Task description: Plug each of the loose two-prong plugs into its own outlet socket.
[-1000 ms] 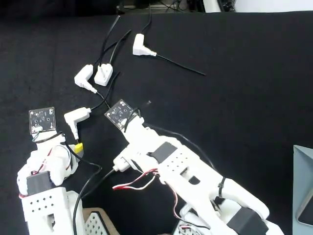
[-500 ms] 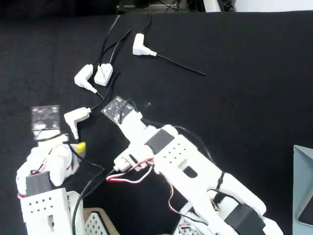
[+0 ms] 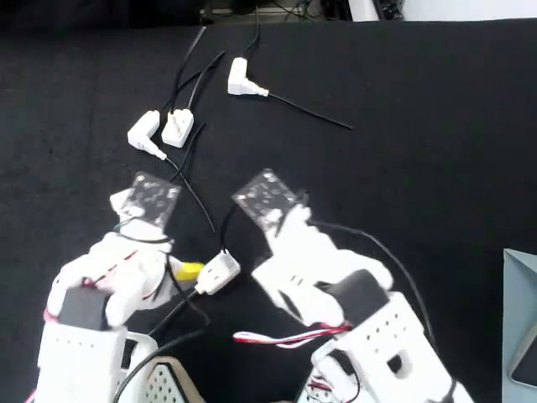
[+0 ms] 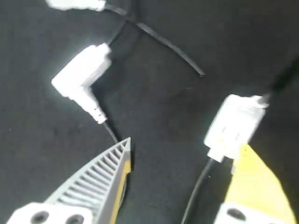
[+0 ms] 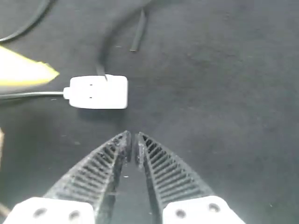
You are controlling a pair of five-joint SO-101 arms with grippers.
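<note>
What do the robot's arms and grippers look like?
The left arm and right arm are white with black blocks, red-and-white wires and a dotted square plate. The left gripper has one grey ribbed finger, one yellow; the right gripper two dark ribbed fingers.

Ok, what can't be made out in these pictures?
High view: the left arm covers the bent plug lying ahead of the left hand.
Left wrist view: a second plug is cut off by the picture's edge, so its type is unclear.
High view: the tips of the two far plugs are too small to count prongs.
High view: cables run off the table's far edge, so their ends are cut off.
</note>
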